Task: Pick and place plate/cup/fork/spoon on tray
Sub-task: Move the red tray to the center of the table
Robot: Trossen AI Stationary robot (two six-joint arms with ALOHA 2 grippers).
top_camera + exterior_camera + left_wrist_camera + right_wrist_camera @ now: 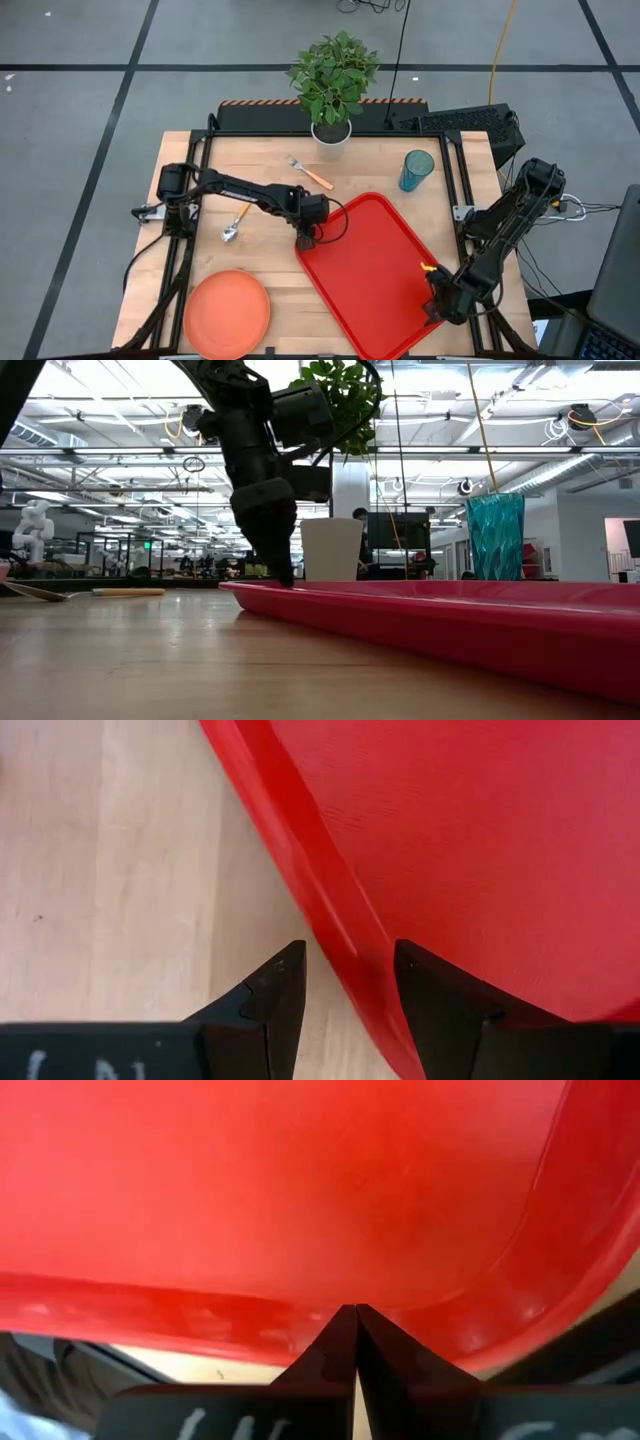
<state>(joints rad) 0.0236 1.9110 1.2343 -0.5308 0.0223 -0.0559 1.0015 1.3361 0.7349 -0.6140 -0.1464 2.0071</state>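
Note:
The red tray (380, 270) lies slantwise on the table's right half. My left gripper (304, 240) points down over the tray's left corner, open, with one finger outside the rim (345, 945) and one inside. My right gripper (436, 304) is shut at the tray's right rim, near its near corner. The orange plate (227, 312) lies flat at the near left. The spoon (235, 224) lies left of the left gripper. The fork (311, 174) lies near the plant pot. The teal cup (416, 170) stands upright beyond the tray and also shows in the low view (494, 536). My left gripper comes from above, pointing down, its fingers (272, 988) astride the rim at the tray's left corner (285, 584). I cannot tell whether they touch the rim. My right gripper's shut fingertips (355, 1320) are over the tray's rim (300, 1320) near a rounded corner. The tray lies flat on the table.
A white pot with a green plant (333, 78) stands at the table's far edge. A dark keyboard-like device (470, 122) lies at the far right. Bare wood shows between the plate and the tray (285, 300).

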